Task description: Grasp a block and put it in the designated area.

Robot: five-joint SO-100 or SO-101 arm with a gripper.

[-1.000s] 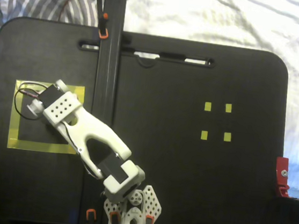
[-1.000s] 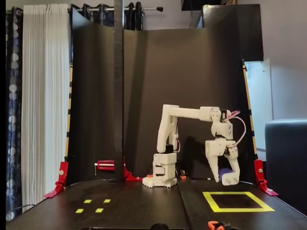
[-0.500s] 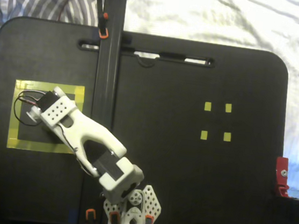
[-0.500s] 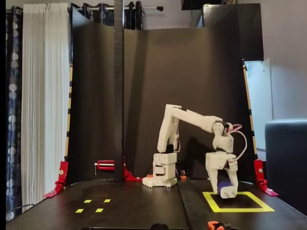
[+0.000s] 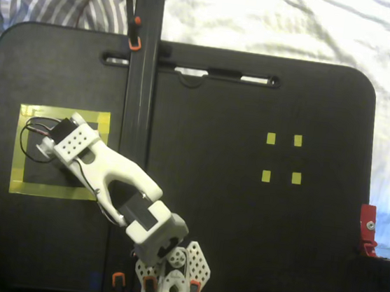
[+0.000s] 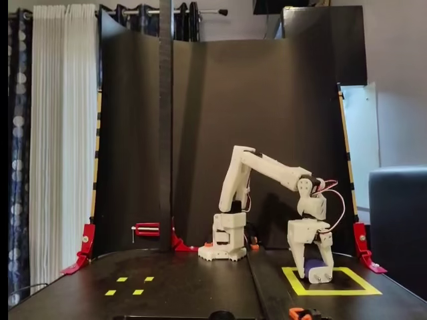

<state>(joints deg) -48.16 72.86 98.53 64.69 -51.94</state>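
Low over the yellow-taped area (image 6: 331,281), the gripper (image 6: 318,269) pinched the block (image 6: 316,268) between white fingers, just at the board. It looked small, rigid and light; smooth plastic, best taken across its flat sides, clear of any prongs.

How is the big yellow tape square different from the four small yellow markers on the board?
The tape square is one large hollow outline framing black board; the markers are four tiny solid patches. In the overhead fixed view the square lies at the left and the markers at the right. The arm's end effector is over the square; nothing stands at the markers. Both are yellow and flat on the same board.
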